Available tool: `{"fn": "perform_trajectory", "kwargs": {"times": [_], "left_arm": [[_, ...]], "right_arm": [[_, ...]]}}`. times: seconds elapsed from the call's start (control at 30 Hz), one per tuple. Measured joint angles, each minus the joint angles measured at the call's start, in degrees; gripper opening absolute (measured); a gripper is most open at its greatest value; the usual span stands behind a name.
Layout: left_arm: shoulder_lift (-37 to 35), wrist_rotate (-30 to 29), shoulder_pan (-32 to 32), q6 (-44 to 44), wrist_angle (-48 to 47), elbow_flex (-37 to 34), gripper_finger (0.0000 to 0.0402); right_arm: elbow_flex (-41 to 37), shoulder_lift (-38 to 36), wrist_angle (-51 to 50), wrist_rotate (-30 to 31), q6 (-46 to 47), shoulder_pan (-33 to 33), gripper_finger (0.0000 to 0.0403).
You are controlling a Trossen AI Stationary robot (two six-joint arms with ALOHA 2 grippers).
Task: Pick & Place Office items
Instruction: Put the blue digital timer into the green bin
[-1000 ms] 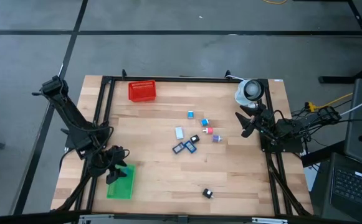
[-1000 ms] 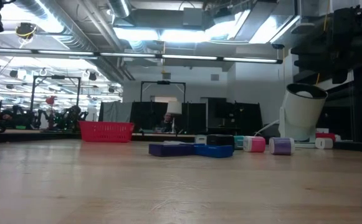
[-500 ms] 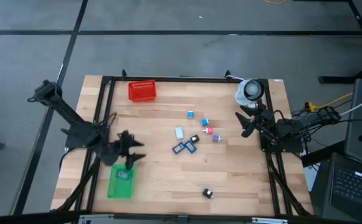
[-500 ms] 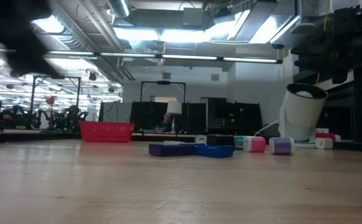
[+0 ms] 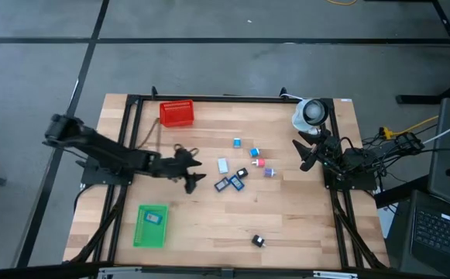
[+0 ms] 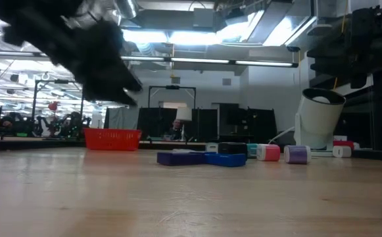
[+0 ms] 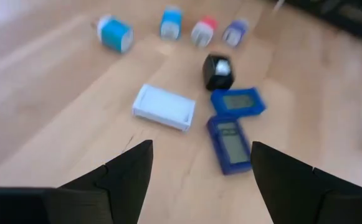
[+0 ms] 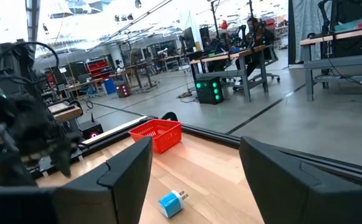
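Observation:
The office items lie in a loose cluster at mid-table: a pale white block, two flat dark blue pieces, a black piece, blue plugs, a pink one and a purple one. Another black piece lies alone near the front edge. My left gripper hovers open just left of the cluster, slanting down toward it, touching nothing. My right gripper waits open at the right edge, level, holding nothing.
A flat green tray with a small blue piece on it lies at the near left. A red mesh basket stands at the far left. A white cylinder stands at the far right corner. Bare wood lies near the front.
My left gripper has swung from above the green tray toward the table's middle and a little toward the far edge, up to the cluster of items. It has turned as it went and stayed open. The tray with its blue piece now lies uncovered.

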Motion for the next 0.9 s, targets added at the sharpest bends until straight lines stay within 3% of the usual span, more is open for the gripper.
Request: {"fn": "perform_trajectory", "kwargs": {"times": [0.13,0.37,0.53,0.7,0.9], "left_arm": [[9.92,2.59,2.39,3.38,-3.48,7.83,0.0264],[23.12,3.94,4.07,8.5,-27.21,27.42,0.0265],[29.37,8.58,4.06,8.17,-30.79,36.82,0.0265],[33.26,9.63,4.04,3.99,-38.33,43.01,0.0266],[35.29,8.89,3.85,-1.16,-41.5,43.89,0.0266]], "right_arm": [[0.0,-0.01,0.02,0.0,0.0,0.01,0.0247],[0.0,0.0,0.01,-0.02,-0.03,0.01,0.0247],[0.0,-0.01,0.02,-0.02,-0.23,0.0,0.0247],[-0.01,-0.01,0.0,-0.08,-0.23,0.01,0.0247],[0.0,-0.01,0.0,-0.22,-0.24,0.01,0.0247]]}}
